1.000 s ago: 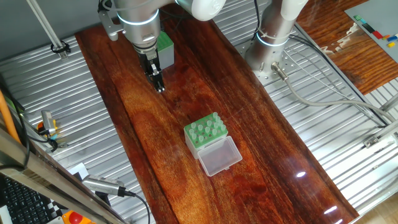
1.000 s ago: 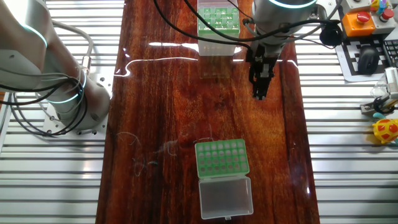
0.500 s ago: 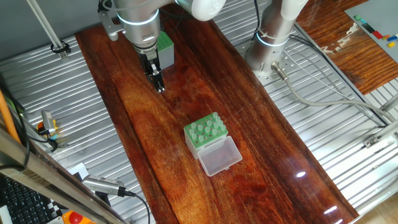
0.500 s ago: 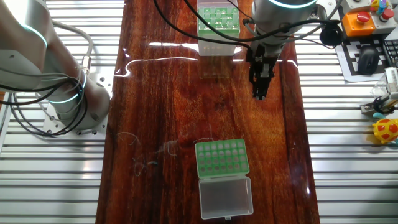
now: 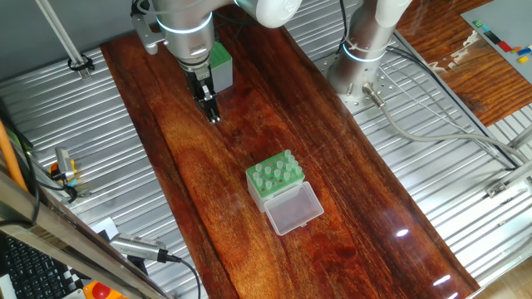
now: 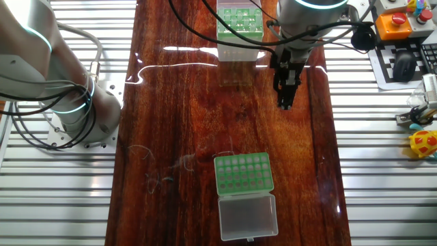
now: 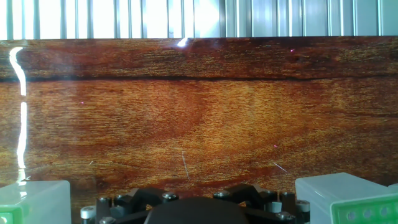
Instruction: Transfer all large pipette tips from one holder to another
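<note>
Hand view offered mostly bare wooden table (image 7: pixel 205 112), with the pale corner of the low green rack at lower right and another whitish, green-edged corner (image 7: pixel 31 202) at lower left that I could not identify with confidence. From the fixed views the table (image 6: pixel 191 102) ran the length of the scene; the arm (image 5: pixel 187 29) stood over its far end, with the gripper (image 5: pixel 212 112) pointing down just beside the taller box (image 6: pixel 240 24) and well apart from the low green rack (image 6: pixel 243 172), which sat mid-table with its clear lid (image 6: pixel 248 216) folded open. The fingers looked closed or nearly so, though at this size I could not tell for sure, and no tip was visible between them. The large pipette tips (image 5: pixel 277 173) stood in the rack's holes. The main risk, as I judged it, lay in the long travel to the rack: a descent slightly off a hole could knock neighbouring tips askew or shove the light rack across the polished wood. A swing started too low could also clip the tall box beside the fingers.
</note>
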Robot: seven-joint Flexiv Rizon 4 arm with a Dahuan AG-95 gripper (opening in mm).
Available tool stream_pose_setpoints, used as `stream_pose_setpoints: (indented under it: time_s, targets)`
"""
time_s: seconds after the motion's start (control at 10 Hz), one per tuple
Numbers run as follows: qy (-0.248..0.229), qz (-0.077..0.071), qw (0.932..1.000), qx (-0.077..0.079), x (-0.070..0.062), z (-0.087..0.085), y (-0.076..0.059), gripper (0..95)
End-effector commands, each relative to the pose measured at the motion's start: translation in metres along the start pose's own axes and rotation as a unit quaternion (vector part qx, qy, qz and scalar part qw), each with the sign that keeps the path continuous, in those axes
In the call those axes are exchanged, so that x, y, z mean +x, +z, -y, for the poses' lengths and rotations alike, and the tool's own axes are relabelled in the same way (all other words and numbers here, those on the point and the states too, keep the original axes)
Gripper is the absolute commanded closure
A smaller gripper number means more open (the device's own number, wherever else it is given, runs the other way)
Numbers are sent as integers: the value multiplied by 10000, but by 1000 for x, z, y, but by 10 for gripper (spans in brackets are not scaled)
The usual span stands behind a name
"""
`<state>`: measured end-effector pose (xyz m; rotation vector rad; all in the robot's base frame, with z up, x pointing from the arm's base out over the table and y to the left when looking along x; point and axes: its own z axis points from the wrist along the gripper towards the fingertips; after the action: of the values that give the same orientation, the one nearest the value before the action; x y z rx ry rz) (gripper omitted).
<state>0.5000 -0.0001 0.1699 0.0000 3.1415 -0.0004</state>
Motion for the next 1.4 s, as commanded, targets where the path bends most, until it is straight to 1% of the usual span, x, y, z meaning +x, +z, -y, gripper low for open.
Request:
stream_pose_setpoints:
  time_s: [0.1, 1.4]
  targets:
    - [214, 345, 9991, -111, 0, 0, 0, 950]
    - [201, 339, 9992, -102, 0, 0, 0, 950]
